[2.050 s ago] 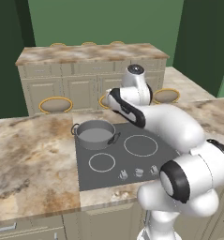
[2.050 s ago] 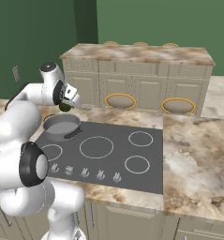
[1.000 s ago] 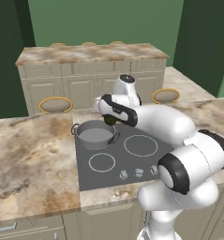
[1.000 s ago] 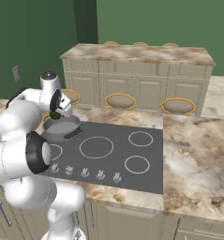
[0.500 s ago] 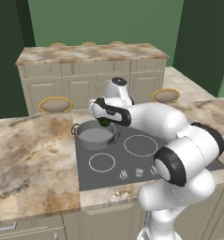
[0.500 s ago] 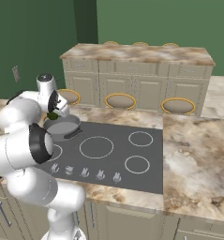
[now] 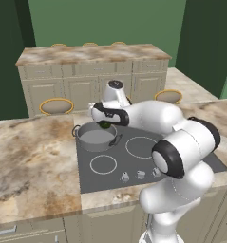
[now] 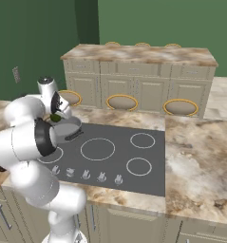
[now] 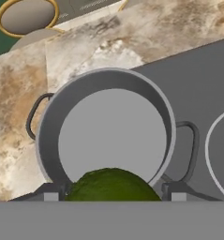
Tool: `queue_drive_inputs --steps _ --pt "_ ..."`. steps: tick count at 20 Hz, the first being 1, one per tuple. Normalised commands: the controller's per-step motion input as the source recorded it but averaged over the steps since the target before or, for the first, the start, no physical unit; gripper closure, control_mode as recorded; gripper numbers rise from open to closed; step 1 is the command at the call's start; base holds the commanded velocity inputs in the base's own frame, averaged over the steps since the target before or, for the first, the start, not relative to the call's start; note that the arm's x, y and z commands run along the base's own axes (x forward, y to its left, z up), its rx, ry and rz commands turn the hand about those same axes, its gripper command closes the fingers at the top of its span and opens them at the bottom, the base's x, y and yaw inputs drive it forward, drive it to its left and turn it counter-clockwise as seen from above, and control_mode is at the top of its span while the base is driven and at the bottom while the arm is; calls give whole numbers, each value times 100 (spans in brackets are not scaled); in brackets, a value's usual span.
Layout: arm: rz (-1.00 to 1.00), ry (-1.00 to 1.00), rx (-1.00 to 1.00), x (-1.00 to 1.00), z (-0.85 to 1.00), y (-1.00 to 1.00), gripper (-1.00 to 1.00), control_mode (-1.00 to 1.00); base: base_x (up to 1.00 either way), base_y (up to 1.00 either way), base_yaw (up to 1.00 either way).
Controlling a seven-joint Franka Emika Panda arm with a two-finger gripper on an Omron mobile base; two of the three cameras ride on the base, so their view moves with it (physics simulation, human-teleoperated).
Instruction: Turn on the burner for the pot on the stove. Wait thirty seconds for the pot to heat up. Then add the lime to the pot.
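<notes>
The grey steel pot (image 7: 97,138) (image 8: 67,129) (image 9: 108,136) stands on the back left ring of the dark stove (image 7: 134,159) (image 8: 110,154). My gripper (image 7: 104,124) (image 8: 56,116) (image 9: 108,190) hangs just above the pot's far right rim, shut on the small dark green lime (image 7: 105,125) (image 8: 55,117) (image 9: 109,185). In the hand view the lime sits between the two fingertips (image 9: 51,193), right over the pot's empty mouth. A row of silver knobs (image 7: 139,174) (image 8: 86,175) lines the stove's front edge.
Marble counter (image 7: 29,156) (image 8: 200,161) surrounds the stove on both sides. Behind it stands a second counter with cabinets (image 7: 91,71) (image 8: 143,71), with yellow-rimmed stools (image 7: 55,105) (image 8: 122,102) (image 9: 26,16) in between.
The arm has swung left and lowered, carrying the lime from beside the pot to just above its rim. The pot has not moved.
</notes>
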Motion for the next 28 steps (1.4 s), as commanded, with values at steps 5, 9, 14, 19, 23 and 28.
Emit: queue_drive_inputs --steps 5,9,14,19,23,28 --pt "0 0 -1 17 -24 8 100 -100 0 0 0" --pt "0 0 -2 21 -22 11 100 -100 0 0 0" --pt "0 0 -1 22 -20 9 100 -100 0 0 0" --pt "0 0 -1 24 -16 3 100 -100 0 0 0" --pt "0 0 -2 24 -27 7 100 -100 0 0 0" --pt "0 0 -1 18 -15 2 100 -100 0 0 0"
